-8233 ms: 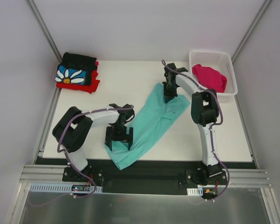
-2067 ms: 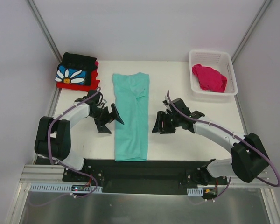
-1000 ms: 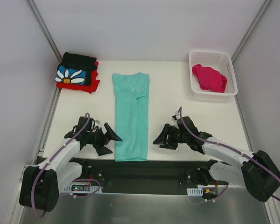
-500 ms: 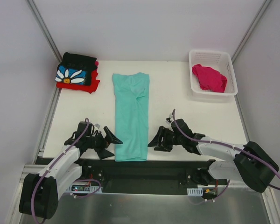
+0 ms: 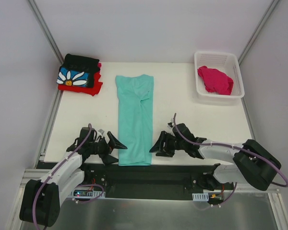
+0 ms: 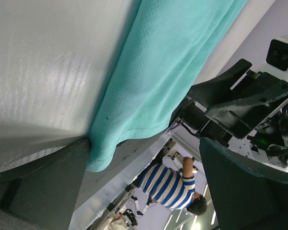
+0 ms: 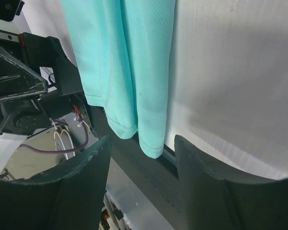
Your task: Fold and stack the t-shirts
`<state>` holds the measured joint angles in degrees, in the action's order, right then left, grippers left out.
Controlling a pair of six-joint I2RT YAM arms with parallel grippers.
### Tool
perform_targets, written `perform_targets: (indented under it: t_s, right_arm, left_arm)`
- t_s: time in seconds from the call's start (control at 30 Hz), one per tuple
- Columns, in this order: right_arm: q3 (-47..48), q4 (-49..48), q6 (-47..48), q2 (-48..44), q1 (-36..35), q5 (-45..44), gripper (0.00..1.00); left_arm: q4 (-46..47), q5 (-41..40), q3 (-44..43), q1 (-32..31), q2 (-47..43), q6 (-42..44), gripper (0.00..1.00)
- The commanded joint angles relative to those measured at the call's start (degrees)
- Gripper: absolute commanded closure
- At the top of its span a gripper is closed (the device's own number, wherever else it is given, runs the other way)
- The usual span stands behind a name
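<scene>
Four shirts, one basket, two claws; left claw (image 5: 120, 152) released wide, right claw (image 5: 154, 151) released, neither grasping; mint shirt (image 5: 134, 120), a long folded strip, between them, its near hem corners within their jaws at the table (image 5: 197, 108) edge; daisy shirt (image 5: 77, 76) on red shirt (image 5: 84, 89) well ahead of left claw; pink shirt (image 5: 215, 79) in basket (image 5: 230, 58) well ahead of right claw; open tabletop beside the strip

The right fingers (image 5: 156, 145) have neared the teal shirt (image 5: 134, 115).

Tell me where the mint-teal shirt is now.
Top view: the mint-teal t-shirt lies mid-table as a long folded strip, its near hem at the front edge of the table, between the left gripper and the right gripper.
</scene>
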<state>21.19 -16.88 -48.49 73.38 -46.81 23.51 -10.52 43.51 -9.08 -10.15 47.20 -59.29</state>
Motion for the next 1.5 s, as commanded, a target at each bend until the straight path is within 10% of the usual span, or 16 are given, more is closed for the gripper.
perform_targets:
  t_s: [0.0,0.6,0.73,1.03,1.17,1.47]
  right_arm:
    - [0.26,-5.52,-1.96,2.46,-1.18,1.01,0.42]
    - [1.31,-9.75,-3.89,5.63,-4.08,0.75,0.48]
    - [1.4,-9.75,-3.89,5.63,-4.26,0.75,0.48]
    - [0.78,-9.66,-3.89,5.1,-4.17,0.84,0.48]
    - [0.78,-9.66,-3.89,5.28,-4.17,0.66,0.48]
    - [1.66,-9.92,-3.54,6.51,-4.17,1.28,0.48]
  left_arm:
    - [-1.96,-1.76,2.84,-0.48,0.96,0.49,0.01]
    - [-2.04,-0.88,4.78,-1.8,-2.12,-2.41,0.02]
    - [-1.87,-1.49,3.81,-2.06,-0.88,-2.32,0.22]
    - [-1.87,-2.72,4.95,-2.59,2.19,-1.18,0.23]
    - [-1.87,-2.55,5.13,-2.68,1.67,-1.44,0.49]
    - [-1.96,-2.37,4.08,-3.65,1.93,-2.41,0.64]
